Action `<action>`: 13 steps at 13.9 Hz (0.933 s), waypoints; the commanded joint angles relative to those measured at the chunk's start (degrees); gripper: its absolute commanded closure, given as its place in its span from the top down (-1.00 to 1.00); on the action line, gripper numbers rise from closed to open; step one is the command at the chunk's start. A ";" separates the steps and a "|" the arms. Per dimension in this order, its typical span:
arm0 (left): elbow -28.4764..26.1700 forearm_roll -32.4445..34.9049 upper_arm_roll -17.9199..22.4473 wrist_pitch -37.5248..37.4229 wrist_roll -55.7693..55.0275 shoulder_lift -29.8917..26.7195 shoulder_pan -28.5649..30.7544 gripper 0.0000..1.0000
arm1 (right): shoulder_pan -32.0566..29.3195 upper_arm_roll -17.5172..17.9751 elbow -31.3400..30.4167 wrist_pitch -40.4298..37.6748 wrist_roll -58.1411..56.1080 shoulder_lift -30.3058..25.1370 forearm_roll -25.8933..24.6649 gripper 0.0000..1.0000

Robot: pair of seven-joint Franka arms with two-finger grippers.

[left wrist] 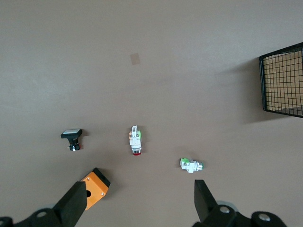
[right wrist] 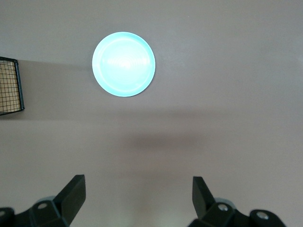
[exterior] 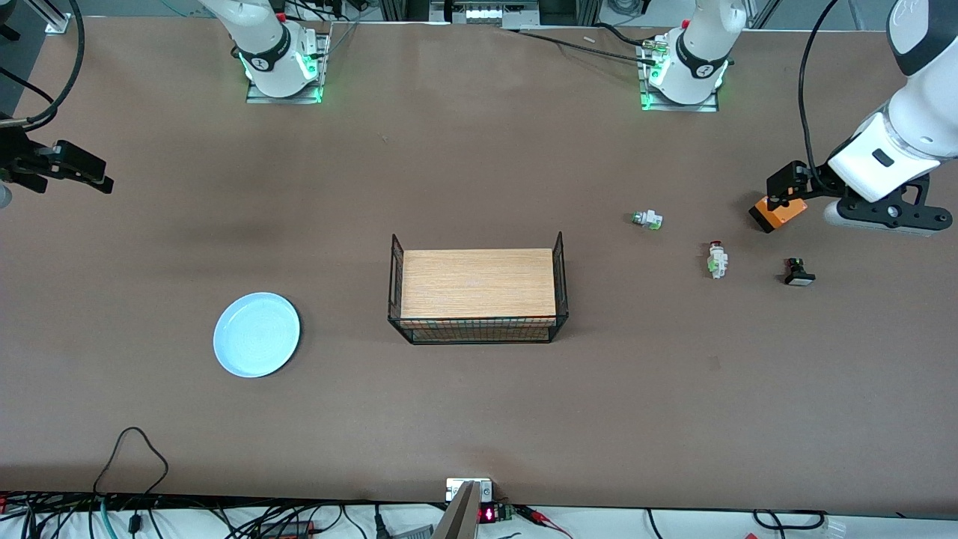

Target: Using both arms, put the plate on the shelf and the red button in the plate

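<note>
Neither arm holds anything, and the layout suggests a split of work, one item per arm. The plate lies flat on the table toward the right arm's end, well apart from the wire basket with a wooden board in it that stands mid-table; the basket seems the likely destination, though nothing in view confirms it. The right gripper hangs high above bare table at that end, jaws wide apart, with the plate in plain sight of its wrist camera, probably so it can line up a descent. The red button lies on its side toward the left arm's end, among lookalikes: a white-and-green part without a red cap farther from the front camera, a black switch beside it, and an orange box. The left gripper hovers over the orange box, jaws spread and empty, its wrist view taking in all four small parts, which should help it single out the red cap.
</note>
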 commanded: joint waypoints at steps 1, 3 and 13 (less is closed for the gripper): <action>0.89 0.83 -0.26 -0.85 0.84 0.03 0.46 1.00 | -0.15 0.03 0.00 -0.73 -0.58 -1.02 0.14 1.00; 0.89 0.92 -0.26 -0.85 0.84 0.03 0.46 1.00 | -0.59 -0.06 0.00 -0.64 -0.67 -0.76 0.58 1.00; 0.89 0.83 -0.26 -0.94 0.22 0.38 0.46 1.00 | 2.40 0.38 -2.45 20.25 -0.32 23.75 0.49 1.00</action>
